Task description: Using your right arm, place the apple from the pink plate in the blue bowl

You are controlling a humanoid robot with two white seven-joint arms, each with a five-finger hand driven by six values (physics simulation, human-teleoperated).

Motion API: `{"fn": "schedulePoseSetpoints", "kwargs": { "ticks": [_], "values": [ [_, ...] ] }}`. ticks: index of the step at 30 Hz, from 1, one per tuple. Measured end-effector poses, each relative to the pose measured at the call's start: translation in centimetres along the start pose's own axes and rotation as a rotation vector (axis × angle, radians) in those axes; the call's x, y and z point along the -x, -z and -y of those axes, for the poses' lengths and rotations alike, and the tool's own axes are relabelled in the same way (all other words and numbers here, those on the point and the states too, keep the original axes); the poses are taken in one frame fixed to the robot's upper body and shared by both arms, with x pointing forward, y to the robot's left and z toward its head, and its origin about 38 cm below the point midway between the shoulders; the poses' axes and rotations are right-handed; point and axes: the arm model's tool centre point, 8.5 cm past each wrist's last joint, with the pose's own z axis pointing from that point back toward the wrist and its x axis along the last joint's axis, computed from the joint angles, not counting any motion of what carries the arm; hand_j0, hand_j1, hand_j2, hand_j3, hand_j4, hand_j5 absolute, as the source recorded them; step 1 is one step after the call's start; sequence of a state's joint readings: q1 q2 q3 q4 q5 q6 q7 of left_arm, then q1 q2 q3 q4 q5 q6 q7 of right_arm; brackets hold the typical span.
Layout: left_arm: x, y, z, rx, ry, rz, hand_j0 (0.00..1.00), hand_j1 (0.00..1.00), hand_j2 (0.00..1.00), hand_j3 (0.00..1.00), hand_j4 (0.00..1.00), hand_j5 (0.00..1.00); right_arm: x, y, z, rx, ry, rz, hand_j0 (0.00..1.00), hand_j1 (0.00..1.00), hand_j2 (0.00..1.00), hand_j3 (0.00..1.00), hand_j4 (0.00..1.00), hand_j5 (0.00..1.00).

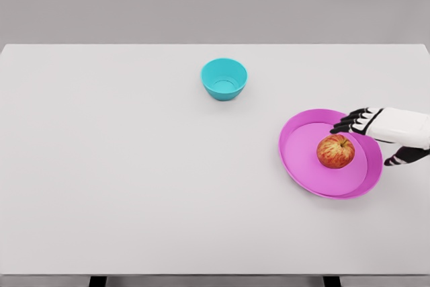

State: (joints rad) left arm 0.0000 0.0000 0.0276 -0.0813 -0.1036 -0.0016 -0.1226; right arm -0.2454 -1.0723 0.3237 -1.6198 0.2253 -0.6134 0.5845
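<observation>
Nothing moved yet: apple (pixel 335 151) sits on the pink plate (pixel 299 147) just left of the spread, empty right robot hand (pixel 377 140); blue bowl (pixel 224 78) waits well beyond

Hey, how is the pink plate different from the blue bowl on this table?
The pink plate is wide and shallow; the blue bowl is smaller across with taller walls. The plate holds an apple; the bowl is empty. The plate sits near the table's right edge with the right hand over its rim, fingers spread; the bowl stands farther back near the middle, nothing near it. Both are round, plain-coloured, and upright.
</observation>
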Motion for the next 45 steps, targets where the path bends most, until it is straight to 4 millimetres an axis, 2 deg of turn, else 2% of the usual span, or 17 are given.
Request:
{"fn": "schedulePoseSetpoints", "kwargs": {
  "ticks": [4,12,18,25,26,28,30,45],
  "values": [
    [0.0,0.0,0.0,0.0,0.0,0.0,1.0,1.0,1.0,1.0,1.0,1.0,0.1,0.6,-0.3,0.001,0.016,0.005,1.0,1.0,1.0,1.0,1.0,1.0],
    [0.0,0.0,0.0,0.0,0.0,0.0,1.0,1.0,1.0,1.0,1.0,1.0,-0.1,1.5,1.2,0.036,-0.003,0.023,1.0,1.0,1.0,1.0,1.0,1.0],
    [0.0,0.0,0.0,0.0,0.0,0.0,1.0,1.0,1.0,1.0,1.0,1.0,-0.8,3.1,-0.1,0.008,0.019,0.062,1.0,1.0,1.0,1.0,1.0,1.0],
    [0.0,0.0,0.0,0.0,0.0,0.0,1.0,1.0,1.0,1.0,1.0,1.0,-0.6,3.7,-1.4,-0.022,0.046,0.067,1.0,1.0,1.0,1.0,1.0,1.0],
    [0.0,0.0,0.0,0.0,0.0,0.0,1.0,1.0,1.0,1.0,1.0,1.0,-0.5,3.7,-1.4,-0.022,0.047,0.064,1.0,1.0,1.0,1.0,1.0,1.0],
    [0.0,0.0,0.0,0.0,0.0,0.0,1.0,1.0,1.0,1.0,1.0,1.0,0.0,3.6,0.1,-0.001,0.026,0.054,1.0,1.0,1.0,1.0,1.0,1.0],
    [0.0,0.0,0.0,0.0,0.0,0.0,1.0,1.0,1.0,1.0,1.0,1.0,0.1,4.0,0.3,-0.002,0.025,0.057,1.0,1.0,1.0,1.0,1.0,1.0],
    [0.0,0.0,0.0,0.0,0.0,0.0,1.0,1.0,1.0,1.0,1.0,1.0,0.5,5.0,-1.9,-0.052,0.071,0.06,0.98,0.98,0.98,0.98,0.98,0.98]
  ]
}}
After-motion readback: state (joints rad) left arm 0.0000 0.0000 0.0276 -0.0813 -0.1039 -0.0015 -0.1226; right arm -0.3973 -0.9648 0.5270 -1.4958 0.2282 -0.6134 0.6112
